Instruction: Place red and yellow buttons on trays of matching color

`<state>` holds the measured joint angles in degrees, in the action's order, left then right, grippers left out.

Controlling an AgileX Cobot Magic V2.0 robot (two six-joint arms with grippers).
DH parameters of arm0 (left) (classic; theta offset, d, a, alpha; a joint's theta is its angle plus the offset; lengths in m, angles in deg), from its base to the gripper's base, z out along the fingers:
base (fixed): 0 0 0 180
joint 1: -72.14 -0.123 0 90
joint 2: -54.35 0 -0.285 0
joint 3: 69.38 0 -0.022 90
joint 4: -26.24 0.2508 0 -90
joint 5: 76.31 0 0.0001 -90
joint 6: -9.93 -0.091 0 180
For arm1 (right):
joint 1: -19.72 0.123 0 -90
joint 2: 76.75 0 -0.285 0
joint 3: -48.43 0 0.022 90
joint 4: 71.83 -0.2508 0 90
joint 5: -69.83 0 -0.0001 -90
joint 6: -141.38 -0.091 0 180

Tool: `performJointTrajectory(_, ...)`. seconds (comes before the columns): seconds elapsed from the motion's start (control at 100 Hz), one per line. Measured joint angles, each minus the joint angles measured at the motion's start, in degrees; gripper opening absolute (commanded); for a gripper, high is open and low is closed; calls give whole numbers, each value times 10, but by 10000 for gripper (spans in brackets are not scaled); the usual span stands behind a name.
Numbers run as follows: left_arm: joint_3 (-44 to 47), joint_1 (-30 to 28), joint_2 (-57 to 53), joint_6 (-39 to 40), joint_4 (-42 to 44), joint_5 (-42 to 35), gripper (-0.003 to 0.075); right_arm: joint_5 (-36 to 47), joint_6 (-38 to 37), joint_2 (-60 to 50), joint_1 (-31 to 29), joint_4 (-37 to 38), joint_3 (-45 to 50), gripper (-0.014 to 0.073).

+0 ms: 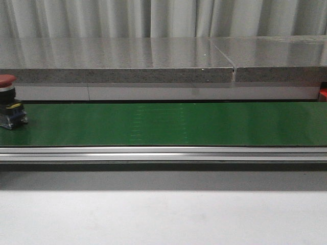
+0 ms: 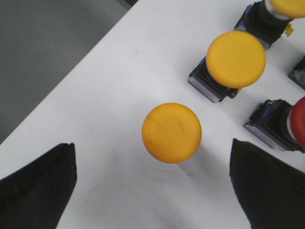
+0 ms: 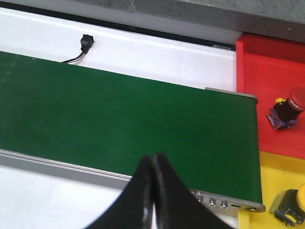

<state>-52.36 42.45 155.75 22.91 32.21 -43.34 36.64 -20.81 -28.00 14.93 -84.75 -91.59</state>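
A yellow button stands on the white table between the spread fingers of the left hand, with more buttons just beyond it. A red button rides the green belt at its left end. The right hand, fingers pressed together and empty, hangs over the belt near the red tray and yellow tray.

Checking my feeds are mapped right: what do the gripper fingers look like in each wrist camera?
Both are plain matte black, with no markings or cables visible. The left gripper shows two broad, angular fingers with straight-cut edges. The right gripper shows two fingers narrowing to slim rounded tips. The arms themselves are out of view.
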Motion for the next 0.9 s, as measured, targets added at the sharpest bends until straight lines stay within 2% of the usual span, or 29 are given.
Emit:
performJointTrajectory(0.5,-46,0,106,0,-2,-29,637,0,0,0,0,0,0,-68)
performJointTrajectory(0.57,-50,0,116,0,-5,-29,612,0,0,0,0,0,0,-68)
performJointTrajectory(0.67,-50,0,125,0,-6,-29,493,0,0,0,0,0,0,-68)
performJointTrajectory(0.79,-51,0,125,1,-7,-29,255,0,0,0,0,0,0,-68)
performJointTrajectory(0.9,-53,0,125,1,-8,-30,89,0,0,0,0,0,0,-68)
